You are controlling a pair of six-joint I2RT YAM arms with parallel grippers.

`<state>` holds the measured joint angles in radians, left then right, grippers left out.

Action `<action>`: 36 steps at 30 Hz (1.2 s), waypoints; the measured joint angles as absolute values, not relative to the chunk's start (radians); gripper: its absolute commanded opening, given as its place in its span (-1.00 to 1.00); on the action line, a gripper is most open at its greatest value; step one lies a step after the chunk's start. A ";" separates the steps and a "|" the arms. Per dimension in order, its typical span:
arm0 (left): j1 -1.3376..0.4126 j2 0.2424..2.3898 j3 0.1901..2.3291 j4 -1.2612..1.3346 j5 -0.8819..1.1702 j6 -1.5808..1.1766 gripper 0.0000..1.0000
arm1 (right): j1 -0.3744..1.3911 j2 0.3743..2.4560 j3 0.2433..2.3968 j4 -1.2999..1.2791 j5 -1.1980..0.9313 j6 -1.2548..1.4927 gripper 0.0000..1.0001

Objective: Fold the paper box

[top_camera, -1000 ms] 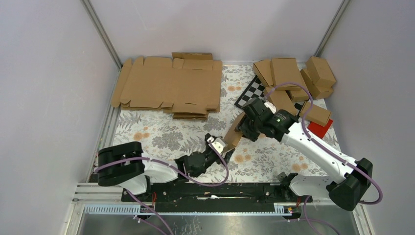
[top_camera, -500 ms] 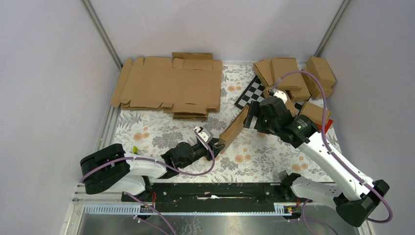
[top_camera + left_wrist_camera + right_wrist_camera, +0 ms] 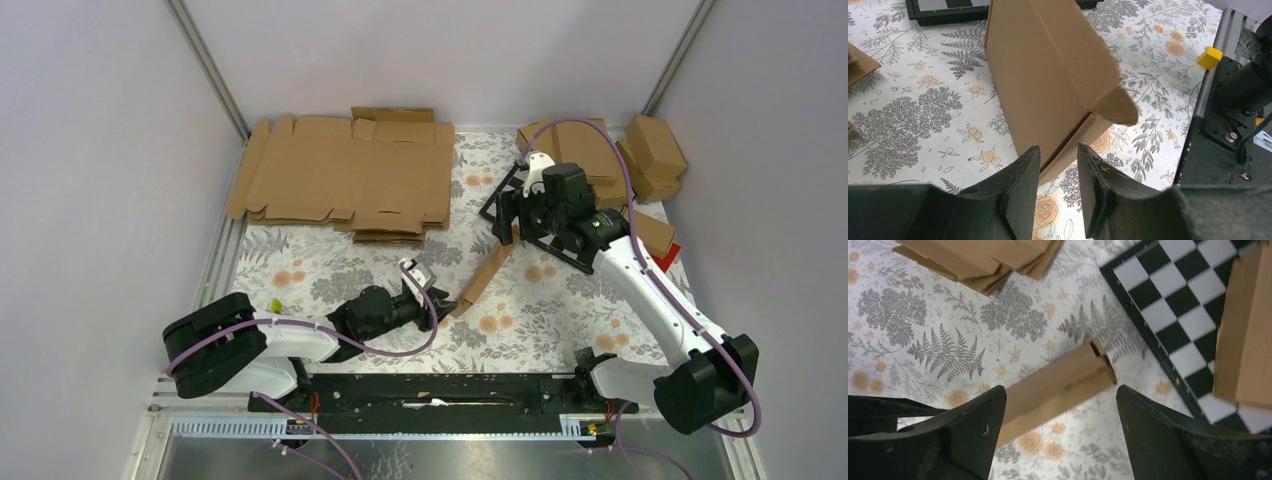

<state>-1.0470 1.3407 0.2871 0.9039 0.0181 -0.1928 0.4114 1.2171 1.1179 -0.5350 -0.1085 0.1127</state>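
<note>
- The left pincer (image 3: 1058, 147) pinches the near end of the box (image 3: 1048, 75).
- The box is long, thin and brown. It sits slanted in the middle of the flowery table (image 3: 330, 275).
- The right pincer (image 3: 1060, 388) is spread wide. It hangs over the far end of the box and does not touch it.
- That far end is just beside the black-and-white board (image 3: 1178, 315).
- Flat cardboard (image 3: 345, 175) lies at the back left.

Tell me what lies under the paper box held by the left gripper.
Only flowered tablecloth shows around the paper box, whose near end the left gripper pinches. The patch directly under it is covered.
</note>
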 measured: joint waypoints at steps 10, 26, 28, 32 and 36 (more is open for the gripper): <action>-1.045 1.342 0.287 0.876 0.022 -0.204 0.48 | 0.337 1.291 1.031 -0.313 -0.270 -0.014 0.99; -1.248 1.525 0.592 0.534 -0.075 0.114 0.98 | 0.177 1.087 0.734 -0.427 -0.073 0.389 0.99; -1.240 1.562 0.615 0.512 -0.069 0.148 0.98 | 0.145 1.137 0.690 -0.407 -0.073 0.414 0.99; -1.169 1.634 0.638 0.470 0.013 0.187 0.98 | 0.134 1.269 0.683 -0.335 -0.081 0.422 0.99; -1.058 1.666 0.660 0.406 0.145 0.187 0.92 | 0.134 1.394 0.717 -0.276 -0.143 0.386 0.82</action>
